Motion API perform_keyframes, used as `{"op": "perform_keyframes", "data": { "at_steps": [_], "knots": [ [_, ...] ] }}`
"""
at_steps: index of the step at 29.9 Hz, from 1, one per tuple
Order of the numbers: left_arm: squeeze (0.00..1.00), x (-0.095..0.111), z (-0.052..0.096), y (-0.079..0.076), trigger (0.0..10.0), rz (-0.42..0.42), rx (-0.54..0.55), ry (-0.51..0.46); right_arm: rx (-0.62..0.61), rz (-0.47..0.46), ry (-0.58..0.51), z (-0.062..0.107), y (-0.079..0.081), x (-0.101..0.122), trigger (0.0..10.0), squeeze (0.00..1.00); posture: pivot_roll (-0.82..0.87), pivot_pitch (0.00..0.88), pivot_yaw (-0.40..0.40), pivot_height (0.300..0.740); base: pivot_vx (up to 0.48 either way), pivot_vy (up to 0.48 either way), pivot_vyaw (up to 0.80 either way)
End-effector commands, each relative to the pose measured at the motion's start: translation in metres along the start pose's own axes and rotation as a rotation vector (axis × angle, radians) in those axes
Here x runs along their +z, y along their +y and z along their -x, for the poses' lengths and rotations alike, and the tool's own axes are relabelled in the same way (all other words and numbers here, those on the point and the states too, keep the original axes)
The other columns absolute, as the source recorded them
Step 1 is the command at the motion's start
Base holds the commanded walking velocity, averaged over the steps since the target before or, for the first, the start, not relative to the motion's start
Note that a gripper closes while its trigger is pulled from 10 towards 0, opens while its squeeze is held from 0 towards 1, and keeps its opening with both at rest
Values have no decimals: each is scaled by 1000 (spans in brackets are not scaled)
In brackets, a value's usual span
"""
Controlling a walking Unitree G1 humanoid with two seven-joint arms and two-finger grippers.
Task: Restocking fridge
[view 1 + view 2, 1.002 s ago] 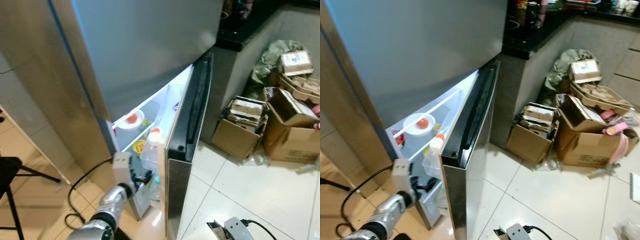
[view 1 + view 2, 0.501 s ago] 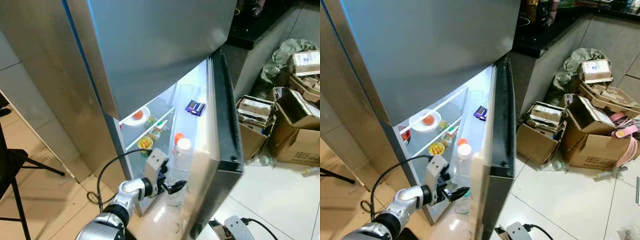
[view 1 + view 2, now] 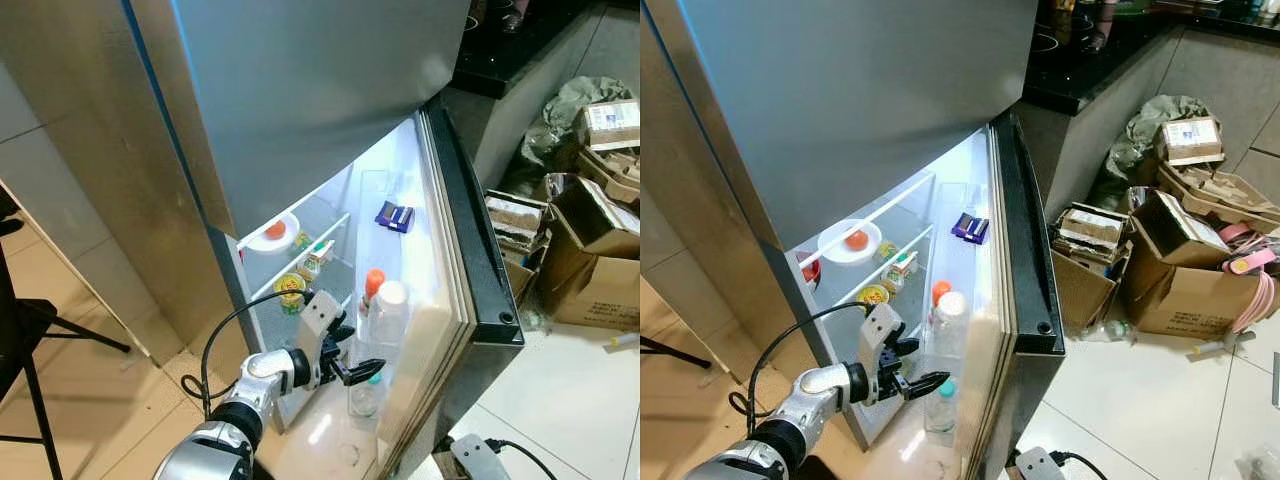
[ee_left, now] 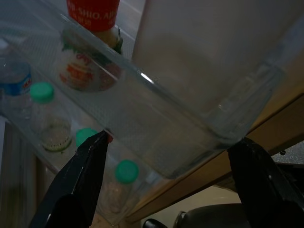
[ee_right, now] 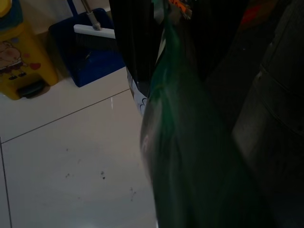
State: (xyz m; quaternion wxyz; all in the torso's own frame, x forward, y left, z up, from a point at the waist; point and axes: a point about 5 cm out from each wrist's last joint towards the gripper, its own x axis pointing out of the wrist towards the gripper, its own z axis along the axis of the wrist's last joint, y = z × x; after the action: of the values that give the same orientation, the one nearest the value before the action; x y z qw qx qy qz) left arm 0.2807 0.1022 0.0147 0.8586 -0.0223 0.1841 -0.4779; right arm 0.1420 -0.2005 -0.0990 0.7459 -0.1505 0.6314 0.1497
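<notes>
Fridge (image 3: 300,100) stands before you, its lower door (image 3: 455,270) swung open toward 4 o'clock, lit shelves visible inside. Your left gripper (image 3: 358,370) reaches into the gap at 6 o'clock, jaws spread wide around the clear door bin (image 4: 190,142), gripping nothing. That bin holds a tall white-capped bottle (image 3: 388,318), an orange-capped bottle (image 3: 371,288) and small green-capped bottles (image 4: 124,183) lower down. Your right gripper hangs by the floor; a green plastic bag fills its wrist camera, pinched between the jaws, I judge. Risks: pushing the left jaws further could knock the crowded bottles over or strain the bin wall; the door may swing shut on your arm; the cable (image 3: 215,340) could snag.
</notes>
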Motion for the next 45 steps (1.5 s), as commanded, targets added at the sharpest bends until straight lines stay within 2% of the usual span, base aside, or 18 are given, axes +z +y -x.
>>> {"op": "perform_keyframes", "data": {
  "at_steps": [1, 4, 8, 13, 17, 19, 23, 24, 27, 29, 32, 34, 38, 41, 42, 43, 44, 45],
  "knots": [
    [0, -21, 21, 11, 10000, 63, 114, 63, 13, -12, -8, -1, 4, 2, 10000, 0, -46, 0, -8, 740, 0, 0, 0],
    [0, -33, 30, 12, 10000, 98, 163, 102, 13, -12, -8, -1, 4, 2, 10000, 0, -46, 0, -8, 740, 0, 0, 0],
    [0, -60, 47, 11, 10000, 205, 273, 180, 11, -10, -6, -1, 3, 2, 10000, 0, -44, 0, -10, 740, 0, 0, 0],
    [0, -78, 60, 10, 10000, 349, 398, 180, 10, -6, -5, -1, 3, 1, 10000, 0, -43, 0, -13, 740, 0, 0, 0],
    [0, -81, 64, 13, 10000, 361, 465, 178, 10, -5, -5, -1, 3, 1, 10000, 0, -45, 0, -11, 740, 0, 0, 0],
    [0, -73, 72, 26, 10000, 403, 583, 106, 9, -6, -7, 0, 3, 1, 10000, 0, -43, 0, -14, 740, 0, 0, 0],
    [0, -61, 78, 39, 10000, 435, 661, 13, 8, -3, -7, 0, 2, 1, 10000, 0, -41, 0, -16, 740, 0, 0, 0],
    [0, -53, 77, 43, 0, 435, 654, -46, 8, -1, -7, 0, 2, 1, 10000, 0, -41, 0, -16, 740, 0, 0, 0],
    [0, -37, 70, 46, 0, 410, 599, -129, 7, 1, -7, 0, 2, 1, 10000, 0, -42, 0, -14, 740, 0, 0, 0],
    [0, -37, 70, 46, 0, 410, 599, -129, 7, 1, -7, 0, 2, 1, 10000, 0, -42, 0, -14, 740, 0, 0, 0],
    [0, -19, 56, 44, 0, 364, 469, -195, 7, 2, -6, 0, 2, 1, 10000, 0, -41, 0, -14, 740, 0, 0, 0],
    [0, -19, 56, 44, 0, 364, 469, -195, 7, 2, -6, 0, 2, 1, 10000, 0, -41, 0, -14, 740, 0, 0, 0],
    [0, 7, 26, 28, 0, 244, 201, -229, 8, -2, -6, 0, 2, 1, 10000, 0, -43, 0, -12, 740, 0, 0, 0],
    [0, 13, 20, 24, 0, 210, 151, -225, 8, -3, -6, 0, 2, 1, 10000, 0, -44, 0, -12, 740, 0, 0, 0],
    [0, 23, 7, 16, 0, 168, 70, -220, 7, -4, -7, 0, 3, 2, 10000, 0, -45, 0, -12, 740, 0, 0, 0],
    [0, 23, 7, 16, 0, 168, 70, -220, 7, -4, -7, 0, 3, 2, 10000, 0, -45, 0, -12, 740, 0, 0, 0],
    [0, 26, 1, 12, 1686, 152, 28, -215, 7, -4, -7, -1, 3, 2, 10000, 0, -45, 0, -12, 740, 0, 0, 0],
    [0, 28, -2, 9, 4784, 144, 1, -213, 7, -3, -7, -1, 3, 2, 10000, 0, -45, 0, -12, 740, 0, 0, 0]
  ]
}}
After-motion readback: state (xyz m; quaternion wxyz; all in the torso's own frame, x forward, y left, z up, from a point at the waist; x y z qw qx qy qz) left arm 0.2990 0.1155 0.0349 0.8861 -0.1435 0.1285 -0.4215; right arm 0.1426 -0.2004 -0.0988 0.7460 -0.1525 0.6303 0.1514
